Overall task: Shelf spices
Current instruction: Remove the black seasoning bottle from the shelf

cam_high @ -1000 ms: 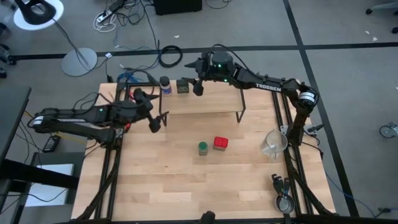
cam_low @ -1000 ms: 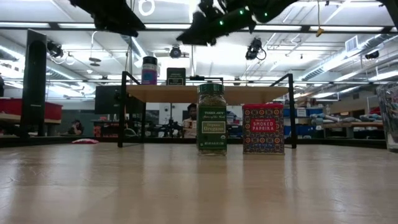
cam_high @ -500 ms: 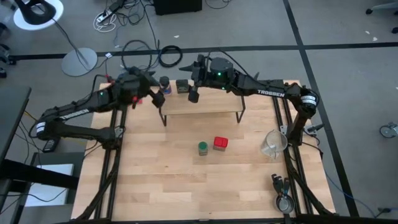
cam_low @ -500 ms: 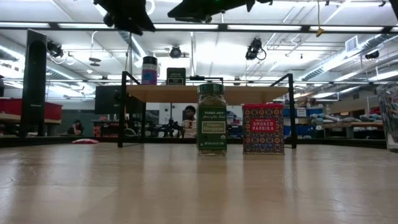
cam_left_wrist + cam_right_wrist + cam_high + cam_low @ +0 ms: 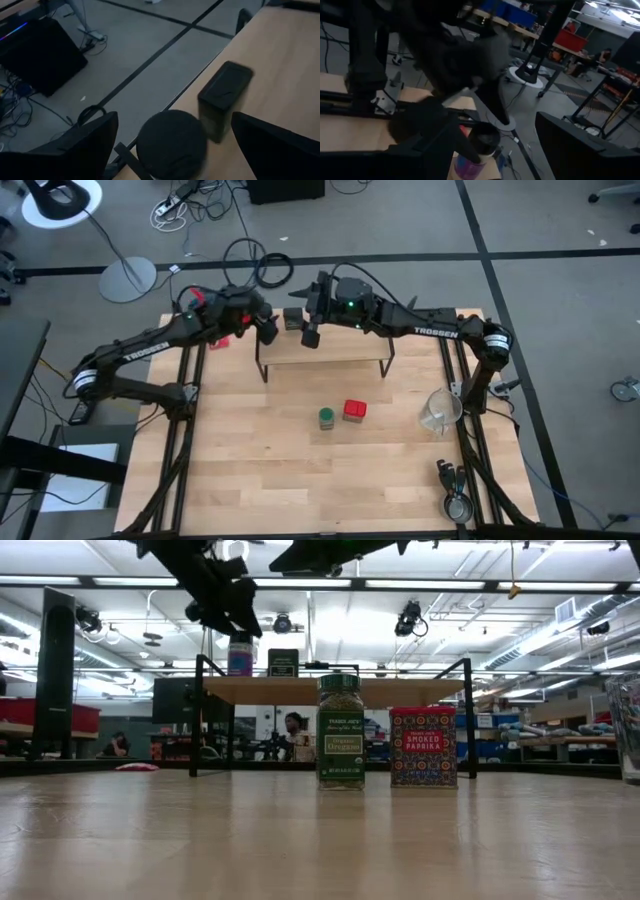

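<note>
The left gripper (image 5: 268,327) is held spread wide just above the blue-capped jar (image 5: 240,653), beside the olive tin (image 5: 283,662) on the shelf (image 5: 330,690). The right gripper (image 5: 311,330) is held apart, empty, near the tin. The green jar (image 5: 326,418) and red tin (image 5: 354,410) are seen on the table below.

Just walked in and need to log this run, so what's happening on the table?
Two robot arms are putting spices on a low shelf. A blue-capped jar and a dark olive tin already stand on it. The left end effector hangs open just above the jar; the right end effector hovers empty over the shelf by the tin. A green jar and a red tin wait on the table in front of it.
</note>
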Action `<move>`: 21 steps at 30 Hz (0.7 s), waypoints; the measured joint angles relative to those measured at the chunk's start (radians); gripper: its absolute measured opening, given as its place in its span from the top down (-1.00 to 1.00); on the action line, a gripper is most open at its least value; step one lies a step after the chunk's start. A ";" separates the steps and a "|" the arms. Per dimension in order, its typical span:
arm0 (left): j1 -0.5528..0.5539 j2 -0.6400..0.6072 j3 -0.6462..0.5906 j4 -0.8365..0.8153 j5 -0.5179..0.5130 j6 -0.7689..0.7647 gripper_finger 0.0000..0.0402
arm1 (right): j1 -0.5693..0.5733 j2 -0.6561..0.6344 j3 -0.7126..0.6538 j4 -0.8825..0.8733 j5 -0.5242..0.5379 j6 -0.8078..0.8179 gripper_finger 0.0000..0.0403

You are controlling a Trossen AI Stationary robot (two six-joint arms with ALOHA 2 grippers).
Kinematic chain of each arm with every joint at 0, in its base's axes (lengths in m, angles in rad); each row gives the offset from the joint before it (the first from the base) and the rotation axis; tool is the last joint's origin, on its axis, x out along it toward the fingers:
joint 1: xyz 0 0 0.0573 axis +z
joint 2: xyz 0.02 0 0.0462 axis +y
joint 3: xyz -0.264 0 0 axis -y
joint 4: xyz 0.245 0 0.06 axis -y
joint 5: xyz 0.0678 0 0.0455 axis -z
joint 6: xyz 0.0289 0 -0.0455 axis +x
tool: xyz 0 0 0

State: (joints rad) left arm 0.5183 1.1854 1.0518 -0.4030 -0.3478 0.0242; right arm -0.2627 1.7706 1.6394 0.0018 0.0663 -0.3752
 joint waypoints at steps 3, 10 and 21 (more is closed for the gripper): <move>0.012 0.036 0.000 0.019 -0.003 0.000 -0.96 | 0.007 0.000 0.000 -0.011 0.022 0.000 -0.32; 0.041 0.109 0.000 0.047 0.008 0.002 -0.96 | 0.008 0.000 -0.001 -0.022 0.031 0.011 -0.32; 0.047 0.125 0.000 0.034 0.038 0.004 -0.95 | 0.008 0.000 -0.001 -0.024 0.031 0.011 -0.29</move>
State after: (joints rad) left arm 0.5652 1.3102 1.0515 -0.3695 -0.3103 0.0281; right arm -0.2550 1.7706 1.6386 -0.0218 0.0975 -0.3641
